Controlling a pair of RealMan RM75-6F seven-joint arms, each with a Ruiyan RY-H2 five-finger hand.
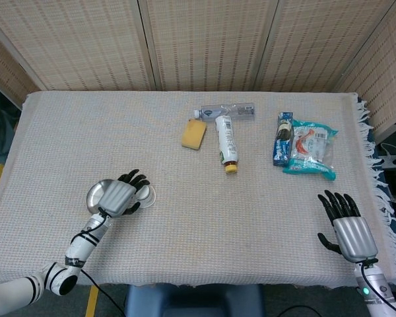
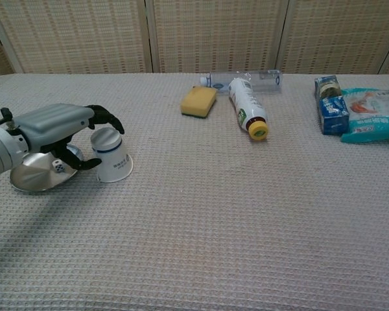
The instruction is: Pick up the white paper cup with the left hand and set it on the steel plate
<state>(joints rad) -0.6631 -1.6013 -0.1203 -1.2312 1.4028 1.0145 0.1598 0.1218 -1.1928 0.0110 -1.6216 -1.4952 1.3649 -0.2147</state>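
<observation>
White paper cup (image 2: 112, 155), blue band near its top, stands upside down on the desk (image 2: 214, 214), which is covered in a pale woven cloth. It sits just right of the shallow round steel plate (image 2: 32, 175); whether rim and plate touch I cannot tell.

Left hand (image 2: 55, 129): silver-backed, black fingers, over the plate's right side and up against the cup. Fingers (image 2: 107, 116) curl over the cup's top and far side, thumb low near the base on the plate side. Head view shows the left hand (image 1: 121, 197) covering most of the cup (image 1: 144, 192). Fingers wrapped partway round; cup base flat on the cloth, not lifted. Firm grip not confirmed.

Right hand (image 1: 346, 228): raised above the desk at the near right corner, fingers spread, holding nothing, well apart from everything.

Step in hand (judgement): closing the grasp. Pick-up not yet done.

Next move calls for: light squeeze only, since thin paper walls will likely crush or slip; lift straight up to clear the plate's lip, short shift left, lower onto the plate centre. The plate may slide on the cloth if nudged.

Unrelated, far side of the desk: yellow sponge (image 2: 199, 101), white bottle with yellow cap (image 2: 246, 110) lying down, clear plastic bottle (image 2: 249, 78), blue box (image 2: 330, 105), teal snack packet (image 2: 373, 113).
</observation>
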